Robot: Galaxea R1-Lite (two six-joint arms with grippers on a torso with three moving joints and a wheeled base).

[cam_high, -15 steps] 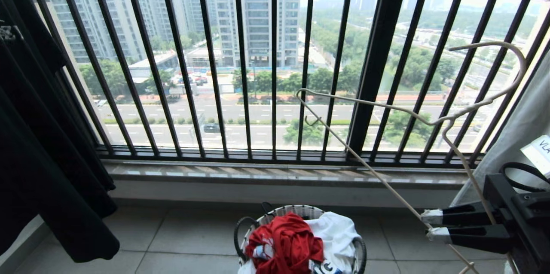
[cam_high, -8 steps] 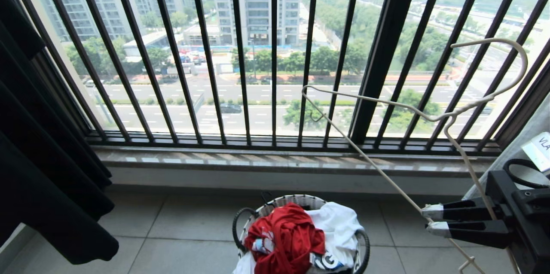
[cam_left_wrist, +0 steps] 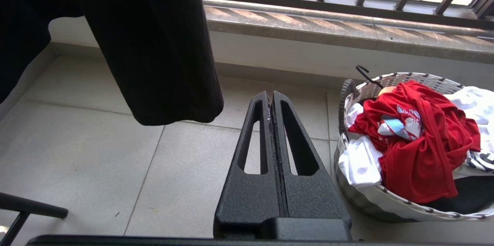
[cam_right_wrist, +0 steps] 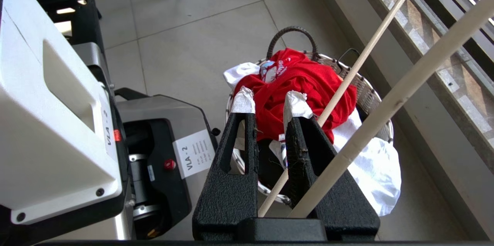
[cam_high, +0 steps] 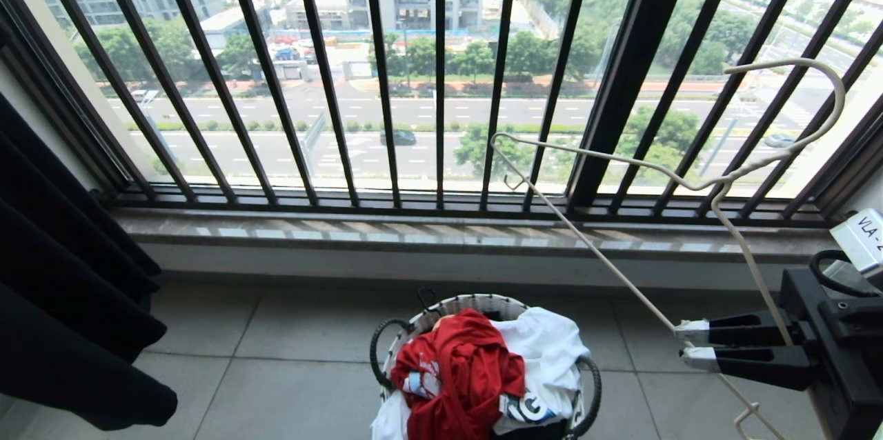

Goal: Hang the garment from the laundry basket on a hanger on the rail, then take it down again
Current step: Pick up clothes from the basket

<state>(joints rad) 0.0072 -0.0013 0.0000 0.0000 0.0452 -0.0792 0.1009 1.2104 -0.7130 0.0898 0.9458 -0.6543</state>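
Right gripper (cam_high: 690,345): positioned at the right edge of the head view, pinching the thin white wire hanger (cam_high: 717,185) between its tape-wrapped fingertips (cam_right_wrist: 243,101). The hanger slants upward across the dark barred window railing (cam_high: 441,74), hook uppermost.

Left gripper (cam_left_wrist: 272,97): fingers pressed together, holding nothing, above the grey tiled floor (cam_left_wrist: 96,161) beside a hanging black garment (cam_left_wrist: 154,45).

The red short-sleeved T-shirt with white and light-blue print (cam_high: 462,371) lies crumpled on top of a white garment (cam_high: 552,350) in the small round white wire-mesh basket with black looped handles (cam_high: 469,303), which stands on the floor below the window sill (cam_high: 345,233).
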